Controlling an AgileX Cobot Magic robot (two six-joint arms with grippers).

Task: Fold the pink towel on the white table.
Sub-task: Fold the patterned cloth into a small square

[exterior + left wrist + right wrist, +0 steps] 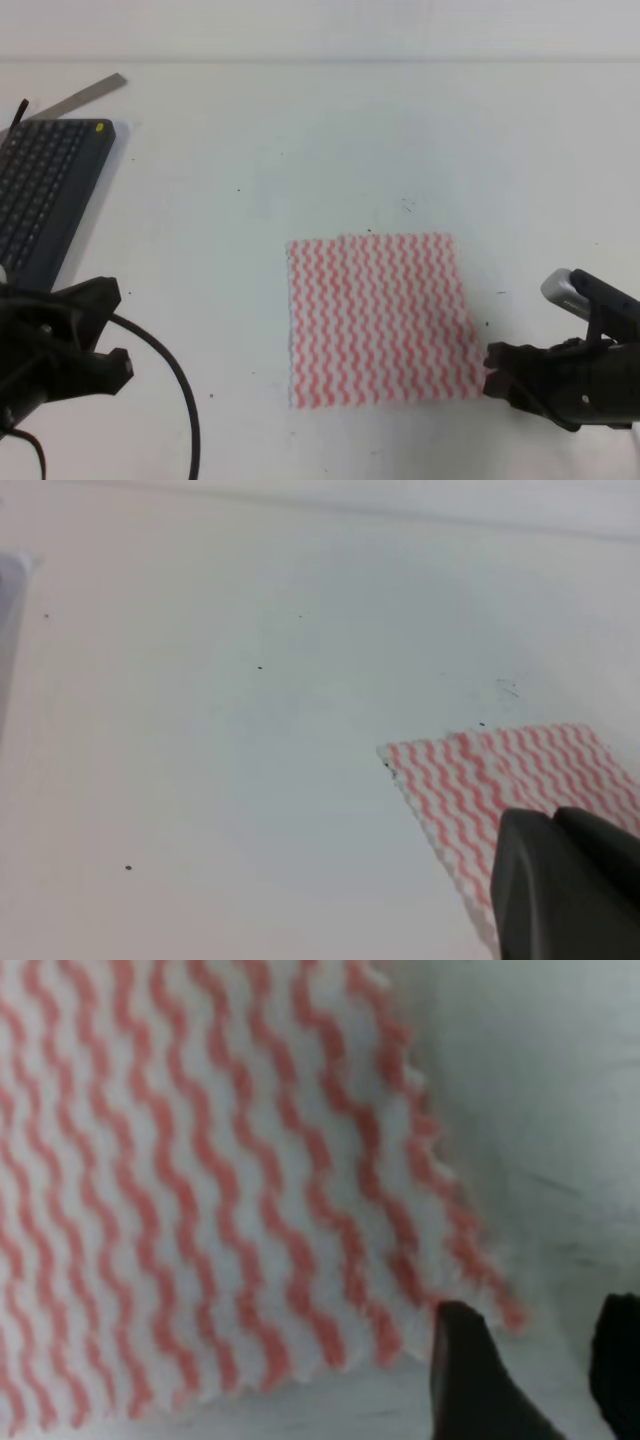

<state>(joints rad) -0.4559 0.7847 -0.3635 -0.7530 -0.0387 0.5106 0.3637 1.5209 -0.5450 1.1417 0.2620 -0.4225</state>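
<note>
Right wrist view: pink towel (pixel 230 1180) corner beside right gripper (pixel 535 1360).

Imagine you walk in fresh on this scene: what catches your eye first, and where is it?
The pink towel lies flat and unfolded on the white table, a little right of centre. The right gripper sits open at the towel's near right corner, and the left gripper waits well off to the left. A black keyboard lies at the far left edge.

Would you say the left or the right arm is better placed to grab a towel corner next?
Probably the right: the right gripper is open at the pink towel's near right corner, while the left gripper sits well off its left edge.
</note>
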